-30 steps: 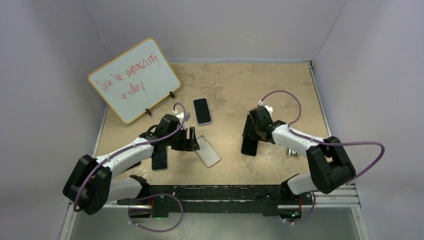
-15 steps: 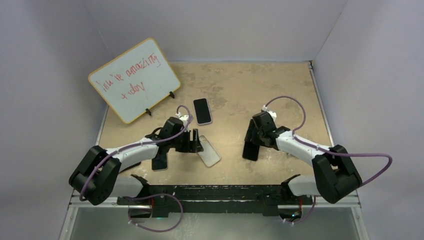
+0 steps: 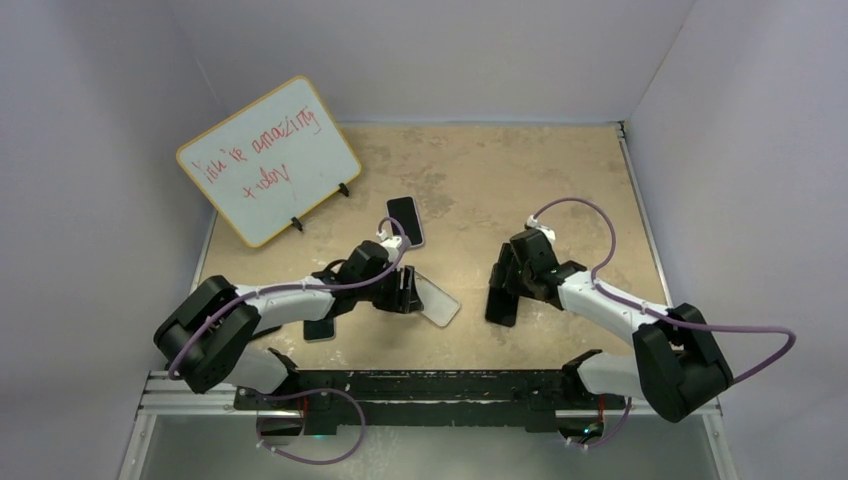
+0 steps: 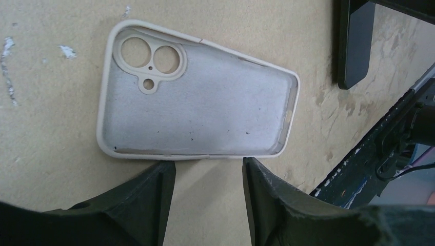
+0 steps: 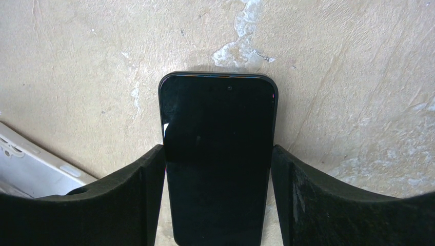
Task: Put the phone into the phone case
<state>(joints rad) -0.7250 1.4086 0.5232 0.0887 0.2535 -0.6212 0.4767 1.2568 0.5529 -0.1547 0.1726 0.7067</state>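
Observation:
The white phone case point(image 4: 200, 97) lies open side up on the tan table, its camera cut-outs at the left in the left wrist view. My left gripper point(image 4: 209, 166) is open, both fingertips pressed against the case's long near edge with bare table between them. In the top view the case point(image 3: 438, 300) lies just right of that gripper point(image 3: 412, 290). A black phone point(image 5: 218, 154) lies screen up between the fingers of my right gripper point(image 5: 218, 154), which is shut on its two long sides. From above, that phone point(image 3: 500, 303) is right of the case.
A second black phone point(image 3: 405, 221) lies behind the left gripper and a third point(image 3: 320, 325) is under the left arm. A whiteboard point(image 3: 268, 160) with red writing stands at the back left. The black rail point(image 3: 430, 385) runs along the near edge.
My left gripper has moved right, its jaws have narrowed, and the case has slid and turned toward the right arm. The right gripper and its phone have shifted slightly nearer.

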